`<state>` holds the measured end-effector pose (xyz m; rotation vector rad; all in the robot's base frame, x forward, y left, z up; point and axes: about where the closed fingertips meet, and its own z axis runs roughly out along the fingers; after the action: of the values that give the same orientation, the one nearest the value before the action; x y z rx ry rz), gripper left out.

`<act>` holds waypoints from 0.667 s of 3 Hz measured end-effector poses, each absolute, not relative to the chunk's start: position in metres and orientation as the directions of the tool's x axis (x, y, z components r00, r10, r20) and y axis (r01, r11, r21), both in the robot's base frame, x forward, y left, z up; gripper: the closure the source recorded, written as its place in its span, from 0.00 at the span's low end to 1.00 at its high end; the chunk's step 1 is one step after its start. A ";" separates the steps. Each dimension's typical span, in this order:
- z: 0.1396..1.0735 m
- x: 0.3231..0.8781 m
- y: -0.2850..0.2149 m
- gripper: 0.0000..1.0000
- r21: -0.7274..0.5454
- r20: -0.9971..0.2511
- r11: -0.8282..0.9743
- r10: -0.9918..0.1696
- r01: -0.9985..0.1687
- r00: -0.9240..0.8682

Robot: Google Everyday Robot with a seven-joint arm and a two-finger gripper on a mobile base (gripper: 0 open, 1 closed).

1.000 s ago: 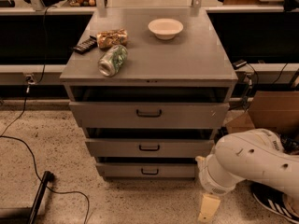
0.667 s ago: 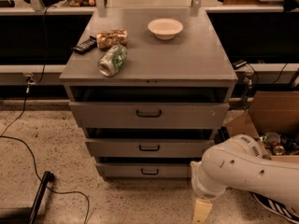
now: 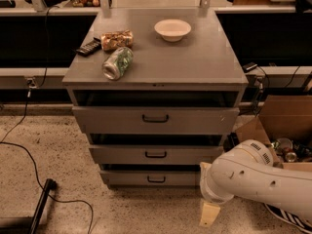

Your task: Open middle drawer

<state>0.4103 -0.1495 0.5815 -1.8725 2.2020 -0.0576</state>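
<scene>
The middle drawer [image 3: 195,155], at lower centre of the frame, sat unopened with its handle [image 3: 156,154] untouched, while the gripper [image 3: 209,213] hung at lower right, apart from it, open or closed I cannot tell.

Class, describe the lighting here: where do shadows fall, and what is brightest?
Camera view: lit from above, cabinet top and white bowl brightest; dark shadow bands lie above each drawer front, the middle drawer included; the tool hangs lower right, near the floor.

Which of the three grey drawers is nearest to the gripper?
The bottom drawer, the narrowest one; the gripper hangs low by its right end.
</scene>
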 end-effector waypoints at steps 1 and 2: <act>0.573 0.420 -0.149 0.00 -0.226 -0.196 0.212 -0.966 -0.951 -0.169; 0.546 0.441 -0.157 0.00 -0.264 -0.222 0.266 -0.952 -0.927 -0.210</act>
<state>0.4407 -0.1568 0.5456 -1.7173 2.2057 -0.1033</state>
